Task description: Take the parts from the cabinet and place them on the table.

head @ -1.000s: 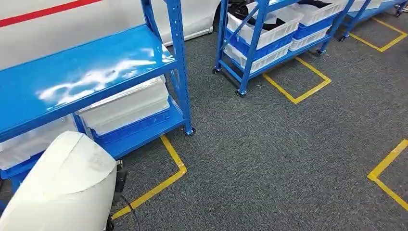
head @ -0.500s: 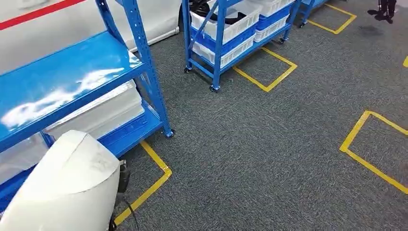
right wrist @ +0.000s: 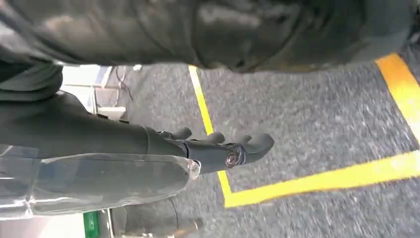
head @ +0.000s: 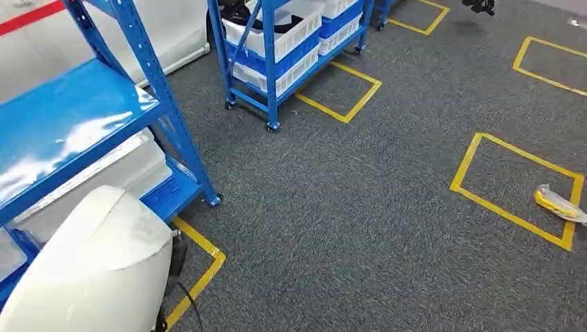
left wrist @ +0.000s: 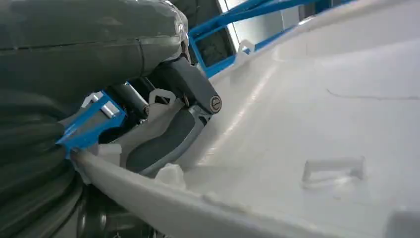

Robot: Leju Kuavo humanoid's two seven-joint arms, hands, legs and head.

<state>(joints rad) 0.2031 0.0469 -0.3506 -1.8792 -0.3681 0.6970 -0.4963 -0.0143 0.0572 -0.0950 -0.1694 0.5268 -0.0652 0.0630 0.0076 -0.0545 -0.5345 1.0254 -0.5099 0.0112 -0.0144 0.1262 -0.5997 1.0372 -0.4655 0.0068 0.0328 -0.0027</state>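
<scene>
The left hand [left wrist: 163, 134] grips the rim of a large white part [head: 90, 270], which sits at the lower left of the head view, just in front of the blue cabinet [head: 76, 117]. The right hand [right wrist: 218, 148] hangs over grey carpet [head: 360, 207] with its fingers extended and apart, holding nothing. Yellow tape squares [head: 512, 187] mark the floor at the right, and a second blue rack [head: 277, 41] with white bins stands at the upper centre.

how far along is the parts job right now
Done: a white part looks already taken off the blue rack. In hand: the left hand grips its edge; the right hand hangs with nothing in it over the carpet. Left: setting it down; I see no table yet.
</scene>
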